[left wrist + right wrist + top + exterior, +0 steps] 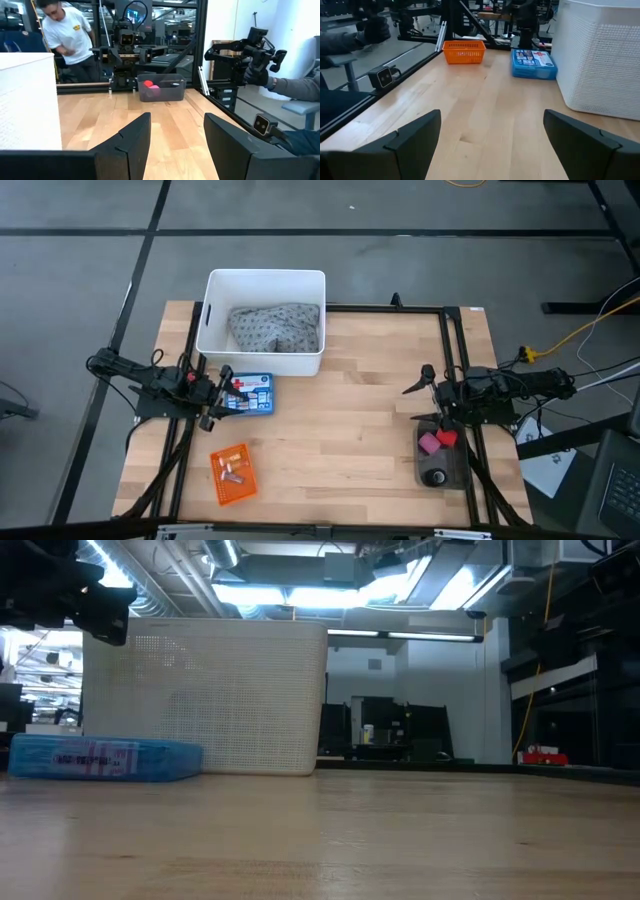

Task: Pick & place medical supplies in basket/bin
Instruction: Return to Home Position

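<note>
The white tub (212, 330) stands at the table's far side with the grey dotted pack (276, 328) lying inside it. A blue first-aid box (254, 395) lies flat in front of the tub. My left gripper (222, 397) hovers open over the box's left end, raised above it as the low view shows. The orange basket (233, 473), near the front left, holds tiny tan pieces. The dark tray (440, 458) at the right holds pink and red blocks and a round black piece. My right gripper (418, 395) is open, just left of the tray's far end.
A black frame rail (385, 309) runs around the table's far and side edges. Bare wood (350, 410) lies between the two arms. A person in a white shirt (70, 30) and a gloved hand (257, 75) show beyond the table in the left wrist view.
</note>
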You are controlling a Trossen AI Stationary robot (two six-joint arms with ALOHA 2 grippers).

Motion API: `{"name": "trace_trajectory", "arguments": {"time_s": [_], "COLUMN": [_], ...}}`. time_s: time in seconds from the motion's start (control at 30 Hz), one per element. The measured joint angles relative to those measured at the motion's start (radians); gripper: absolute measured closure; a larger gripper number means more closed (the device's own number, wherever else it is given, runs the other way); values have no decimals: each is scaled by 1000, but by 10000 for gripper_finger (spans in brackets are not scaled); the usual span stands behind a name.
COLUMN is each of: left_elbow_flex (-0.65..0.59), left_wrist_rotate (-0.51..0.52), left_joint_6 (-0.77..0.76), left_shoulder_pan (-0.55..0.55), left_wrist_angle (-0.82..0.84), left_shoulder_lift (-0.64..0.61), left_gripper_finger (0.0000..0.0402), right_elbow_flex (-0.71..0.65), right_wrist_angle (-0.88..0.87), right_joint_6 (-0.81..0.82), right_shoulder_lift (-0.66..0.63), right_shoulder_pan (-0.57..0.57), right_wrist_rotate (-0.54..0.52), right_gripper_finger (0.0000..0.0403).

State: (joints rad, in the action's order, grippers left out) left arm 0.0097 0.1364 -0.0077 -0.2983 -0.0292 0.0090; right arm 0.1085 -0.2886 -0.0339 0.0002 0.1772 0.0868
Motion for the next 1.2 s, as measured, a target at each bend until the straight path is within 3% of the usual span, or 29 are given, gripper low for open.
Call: {"name": "trace_trajectory", "arguments": {"time_s": [0.33, 0.53, 0.63, 1.2], "left_elbow_flex": [0, 0, 0, 0], "left_wrist_rotate": [-15, -31, -31, -32], "left_joint_6": [-4, 16, 74, 108], "left_shoulder_pan": [0, 0, 0, 0], "left_wrist_angle": [2, 4, 3, 2], "left_shoulder_lift": [0, 0, 0, 0], "left_gripper_finger": [219, 219, 219, 219], "right_elbow_flex": [0, 0, 0, 0], "right_wrist_angle": [4, 4, 4, 4], "right_joint_6": [-47, 171, 205, 29], "right_shoulder_lift": [0, 0, 0, 0], "right_shoulder_pan": [0, 0, 0, 0], "right_wrist_rotate": [0, 0, 0, 0], "right_gripper_finger": [50, 50, 50, 50]}}
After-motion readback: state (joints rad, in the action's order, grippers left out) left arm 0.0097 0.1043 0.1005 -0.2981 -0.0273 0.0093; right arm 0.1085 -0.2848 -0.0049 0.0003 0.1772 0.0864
